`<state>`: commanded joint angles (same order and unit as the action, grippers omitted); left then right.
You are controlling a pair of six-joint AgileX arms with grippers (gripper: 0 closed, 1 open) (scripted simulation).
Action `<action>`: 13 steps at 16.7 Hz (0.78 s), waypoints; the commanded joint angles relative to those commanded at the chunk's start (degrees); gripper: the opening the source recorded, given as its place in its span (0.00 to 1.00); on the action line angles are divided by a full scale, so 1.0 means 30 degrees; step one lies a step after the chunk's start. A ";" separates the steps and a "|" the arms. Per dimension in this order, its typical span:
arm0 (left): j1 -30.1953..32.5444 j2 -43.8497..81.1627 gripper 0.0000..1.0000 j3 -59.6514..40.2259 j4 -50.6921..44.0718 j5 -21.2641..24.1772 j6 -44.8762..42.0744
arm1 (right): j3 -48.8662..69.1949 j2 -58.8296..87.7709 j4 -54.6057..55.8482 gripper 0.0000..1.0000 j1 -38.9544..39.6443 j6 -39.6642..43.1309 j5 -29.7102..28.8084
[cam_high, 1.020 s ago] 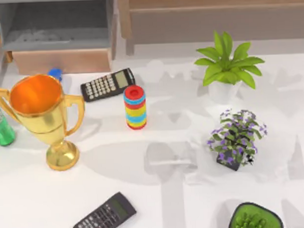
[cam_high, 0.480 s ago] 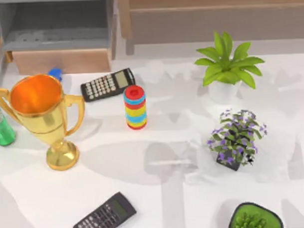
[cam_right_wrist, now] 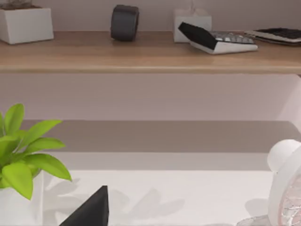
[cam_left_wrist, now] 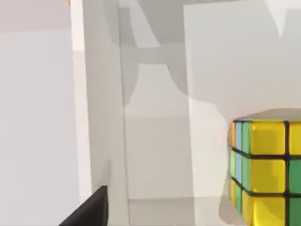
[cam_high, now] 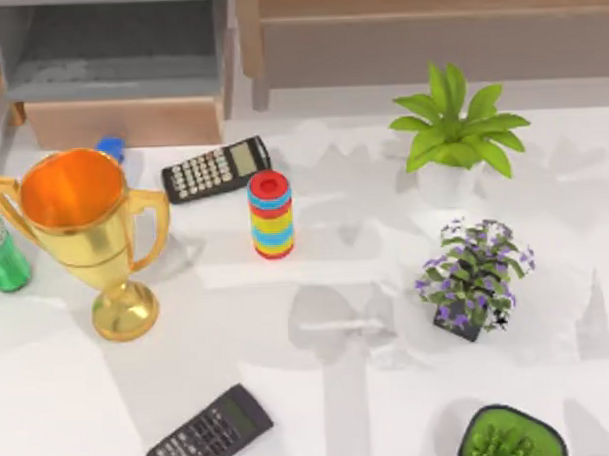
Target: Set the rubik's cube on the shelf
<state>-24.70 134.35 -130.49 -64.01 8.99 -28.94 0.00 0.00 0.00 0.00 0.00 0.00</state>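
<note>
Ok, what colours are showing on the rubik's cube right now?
Mostly yellow and green squares, with light blue and orange along one edge, split by dark lines on the rubik's cube; best in the left wrist view.

Of the left gripper (cam_left_wrist: 89, 209), the left wrist view catches one dark fingertip as a black wedge, hanging above the white table (cam_left_wrist: 155, 155) with nothing touching it. The right gripper (cam_right_wrist: 91, 209) appears the same way in the right wrist view: a single dark fingertip, raised over the table near its far edge. How wide either pair of fingers stands is probably not readable here.
</note>
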 joint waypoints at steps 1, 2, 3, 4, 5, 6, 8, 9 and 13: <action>0.0428 0.0418 1.00 -0.0575 -0.1147 -0.0321 0.0341 | 0.0000 0.0000 0.0000 1.00 0.0000 0.0000 0.0000; 0.0786 0.0818 1.00 -0.1053 -0.2134 -0.0611 0.0630 | 0.0000 0.0000 0.0000 1.00 0.0000 0.0000 0.0000; 0.1063 0.1189 1.00 -0.1423 -0.2933 -0.0861 0.0862 | 0.0000 0.0000 0.0000 1.00 0.0000 0.0000 0.0000; 0.1240 0.1480 1.00 -0.1661 -0.3477 -0.1042 0.1018 | 0.0000 0.0000 0.0000 1.00 0.0000 0.0000 0.0000; 0.1353 0.1684 1.00 -0.1813 -0.3839 -0.1167 0.1120 | 0.0000 0.0000 0.0000 1.00 0.0000 0.0000 0.0000; 0.1409 0.1795 1.00 -0.1887 -0.4025 -0.1232 0.1171 | 0.0000 0.0000 0.0000 1.00 0.0000 0.0000 0.0000; 0.1409 0.1795 1.00 -0.1887 -0.4025 -0.1232 0.1171 | 0.0000 0.0000 0.0000 1.00 0.0000 0.0000 0.0000; 0.1409 0.1795 1.00 -0.1887 -0.4025 -0.1232 0.1171 | 0.0000 0.0000 0.0000 1.00 0.0000 0.0000 0.0000; 0.1376 0.1618 1.00 -0.1581 -0.3886 -0.1222 0.1173 | 0.0000 0.0000 0.0000 1.00 0.0000 0.0000 0.0000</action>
<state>-20.57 139.20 -135.24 -75.66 5.33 -25.42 0.00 0.00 0.00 0.00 0.00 0.00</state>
